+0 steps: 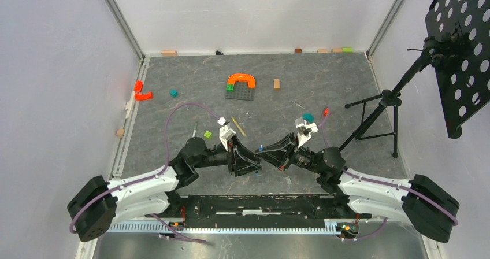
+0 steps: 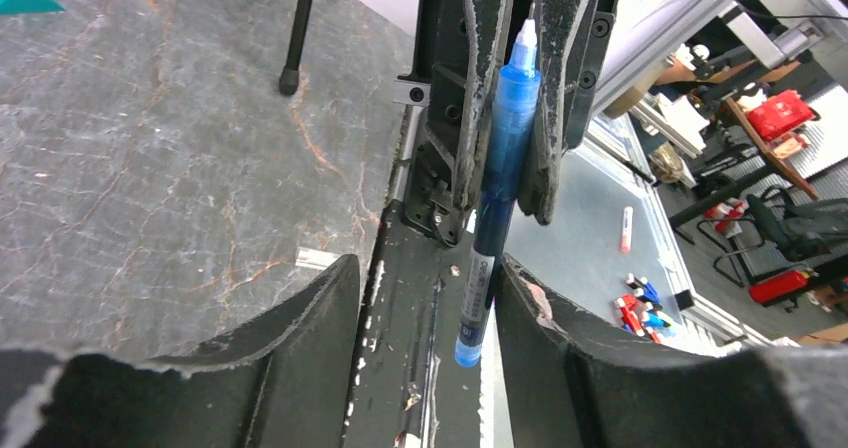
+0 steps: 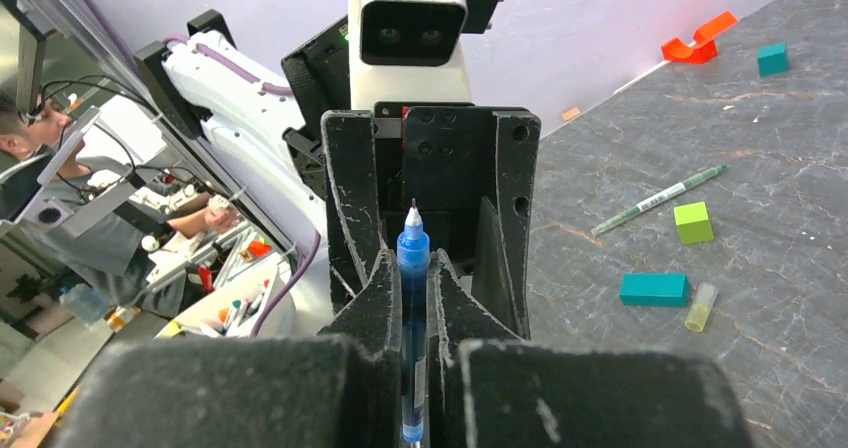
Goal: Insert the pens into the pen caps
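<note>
My right gripper (image 1: pixel 267 151) is shut on the blue pen (image 3: pixel 412 268), which shows a white tip and a dark printed barrel in the left wrist view (image 2: pixel 508 128). The pen points towards the back. My left gripper (image 2: pixel 425 268) is open. The pen's rear end hangs between its jaws, close to the right finger (image 2: pixel 560 318). A tan-yellow pen (image 1: pixel 238 126) lies on the mat beyond the grippers. A pale green pen (image 3: pixel 660 198) lies on the mat, with a small yellow cap (image 3: pixel 700 306) nearby. A red cap (image 1: pixel 326 111) lies at the right.
A lime block (image 3: pixel 693 222) and a teal block (image 3: pixel 653 288) lie near the green pen. An orange arch sits on a grey baseplate (image 1: pixel 240 92) at the back. A wooden block (image 1: pixel 277 84) and orange pieces (image 1: pixel 141 91) lie about. A black tripod (image 1: pixel 375 114) stands at the right.
</note>
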You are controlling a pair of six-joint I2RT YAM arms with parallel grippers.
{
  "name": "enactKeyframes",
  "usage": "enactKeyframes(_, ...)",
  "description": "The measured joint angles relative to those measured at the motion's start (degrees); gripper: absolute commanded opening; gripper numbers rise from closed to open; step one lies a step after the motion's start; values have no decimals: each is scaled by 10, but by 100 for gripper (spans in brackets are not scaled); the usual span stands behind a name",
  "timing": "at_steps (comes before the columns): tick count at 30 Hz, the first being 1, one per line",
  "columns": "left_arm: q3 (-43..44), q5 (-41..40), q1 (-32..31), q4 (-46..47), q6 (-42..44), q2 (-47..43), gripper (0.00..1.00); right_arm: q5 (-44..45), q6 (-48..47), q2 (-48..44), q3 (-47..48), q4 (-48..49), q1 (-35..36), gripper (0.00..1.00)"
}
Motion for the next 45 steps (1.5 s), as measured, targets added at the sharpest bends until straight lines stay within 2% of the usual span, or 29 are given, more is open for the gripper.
enactKeyframes(4, 3, 23, -1, 31, -10, 22, 52, -10, 0, 7, 0, 11, 0, 0)
enactKeyframes(14, 18, 38, -3, 82, -53, 46, 33, -11, -9, 12, 0, 30, 0, 0)
enactKeyframes(19, 22, 45, -4, 92, -64, 50, 2, -8, -9, 14, 0, 31, -1, 0)
enactKeyframes(22, 24, 53, -4, 104, -64, 55, 2, -7, 0, 14, 0, 34, -3, 0)
enactKeyframes(23, 24, 53, -4, 106, -64, 56, 2, -7, 1, 14, 0, 35, -4, 3)
enactKeyframes(24, 24, 54, -4, 107, -64, 56, 2, -6, 3, 14, 0, 35, -4, 12)
enactKeyframes(27, 25, 49, -4, 94, -64, 52, 2, -4, -1, 11, 0, 26, -3, 61)
enactKeyframes(28, 25, 44, -4, 83, -65, 48, 2, -4, -4, 7, 1, 17, -3, 68)
enactKeyframes(30, 26, 22, -4, 38, -64, 25, 2, 0, -20, -7, 5, -21, -2, 73)
enactKeyframes(32, 30, -2, -4, -19, -61, -7, 2, 17, -44, -30, 18, -82, 0, 73)
enactKeyframes(38, 101, -117, -4, -306, -22, -152, 2, 142, -132, -91, 125, -317, 0, 70)
enactKeyframes(42, 170, -243, -5, -495, -13, -230, 2, 242, -179, -67, 224, -462, 0, 68)
enactKeyframes(45, 238, -332, -5, -633, -12, -253, 2, 275, -209, -10, 292, -538, 0, 65)
